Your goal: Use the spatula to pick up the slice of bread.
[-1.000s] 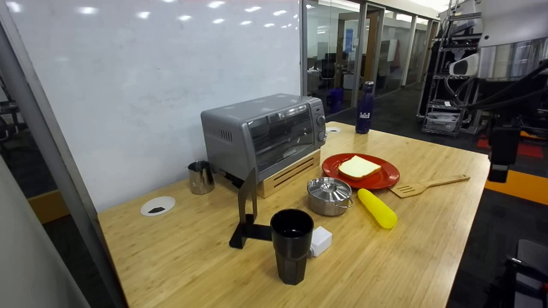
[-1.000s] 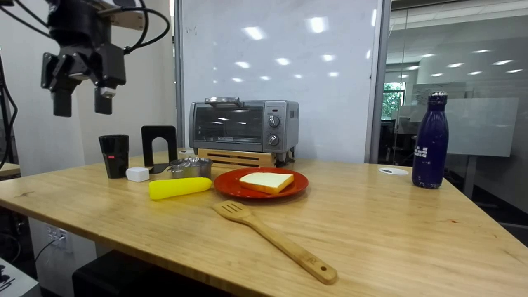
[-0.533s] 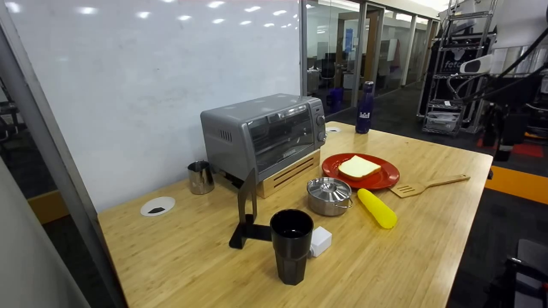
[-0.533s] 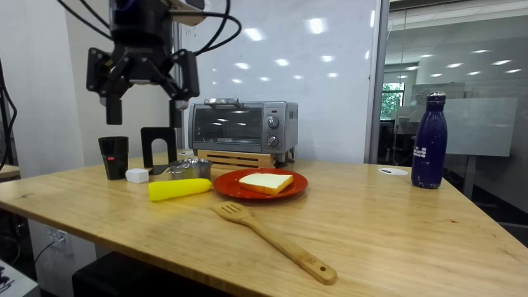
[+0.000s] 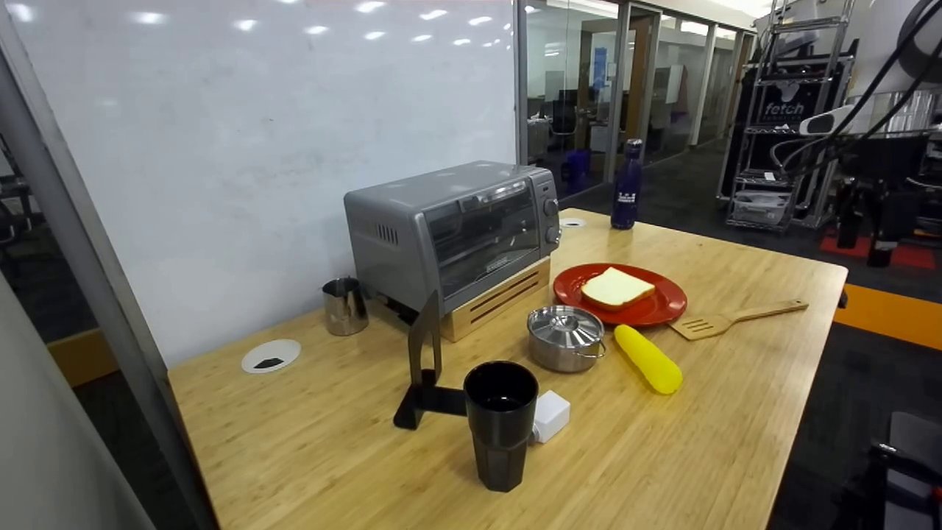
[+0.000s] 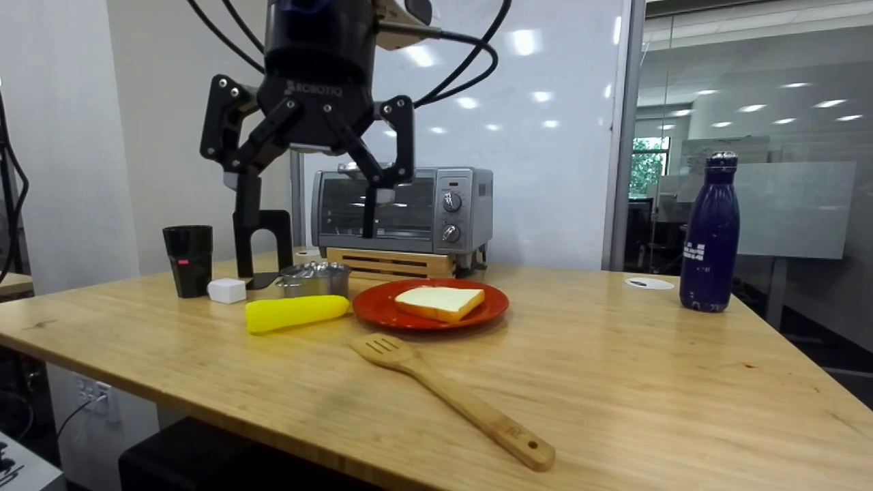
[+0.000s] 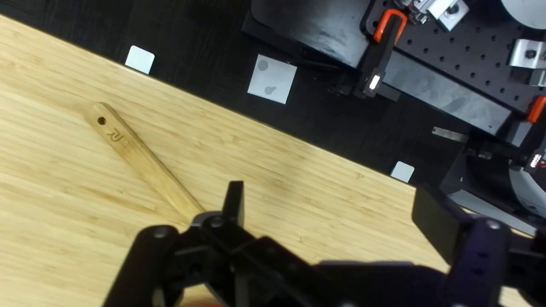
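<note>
- In an exterior view, the gripper (image 6: 308, 228) is now looking bigger, and closer to the red plate (image 6: 496, 310), than one second ago; it is standing wide and holding nothing. The spatula (image 6: 449, 393) is lying flat, its blade (image 6: 397, 353) just beside the plate, and the slice of bread (image 6: 440, 302) is resting on the plate, both unmoved. I am judging that my approach is going on and the grasp is not yet beginning.
- In the wrist view, the handle (image 7: 147, 164) is showing beside the wide gripper, which is hiding the blade; some red at the lower border is probably belonging to the plate. I am supposing that I am needing to shift toward the handle before going down.
- In an exterior view, I am checking the containers. Near the plate, the steel pot (image 5: 563, 355) is wearing its lid (image 5: 567, 322), which is hiding the inside. Well apart from the plate, the black cup (image 5: 500, 434) is standing upright, too dark inside to tell, and the metal pitcher (image 5: 345, 308) is not showing its bottom.
</note>
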Motion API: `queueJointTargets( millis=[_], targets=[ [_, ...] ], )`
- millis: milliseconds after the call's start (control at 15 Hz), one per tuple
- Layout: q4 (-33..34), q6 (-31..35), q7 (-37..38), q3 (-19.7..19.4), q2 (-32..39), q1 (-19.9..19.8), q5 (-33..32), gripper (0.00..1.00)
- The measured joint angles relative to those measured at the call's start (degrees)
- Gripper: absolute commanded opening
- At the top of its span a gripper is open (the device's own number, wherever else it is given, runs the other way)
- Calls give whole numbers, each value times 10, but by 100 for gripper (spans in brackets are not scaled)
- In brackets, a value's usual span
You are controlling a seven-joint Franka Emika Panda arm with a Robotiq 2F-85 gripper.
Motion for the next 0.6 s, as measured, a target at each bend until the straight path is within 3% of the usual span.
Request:
queueJointTargets(
  millis=[600],
  targets=[
    [-2, 0, 2, 7, -6, -1, 0, 100]
  ],
)
